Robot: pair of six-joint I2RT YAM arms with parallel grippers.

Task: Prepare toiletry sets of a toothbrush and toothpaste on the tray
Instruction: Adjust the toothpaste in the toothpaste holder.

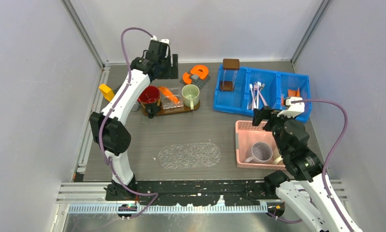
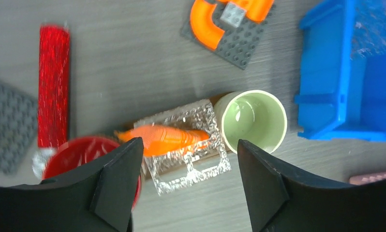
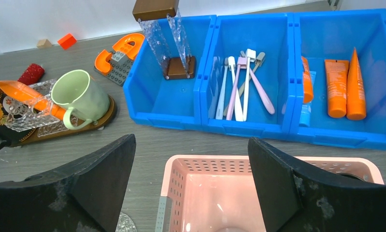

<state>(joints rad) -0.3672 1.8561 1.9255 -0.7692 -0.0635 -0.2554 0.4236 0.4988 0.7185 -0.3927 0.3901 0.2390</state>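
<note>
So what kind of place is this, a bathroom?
Probably a robot test lab, not a bathroom: the left arm and right arm are bolted to a table boxed in by plain panels, and toothbrushes and toothpaste sit sorted in blue bins.

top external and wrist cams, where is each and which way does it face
Top external: above and behind, looking down on the table; left arm and right arm show.
Left wrist: above the left gripper, facing down at a toothpaste; its fingers show.
Right wrist: behind the right gripper, facing forward over the pink basket to the blue bins; fingers show.
Shared: green mug, in all three.
</note>
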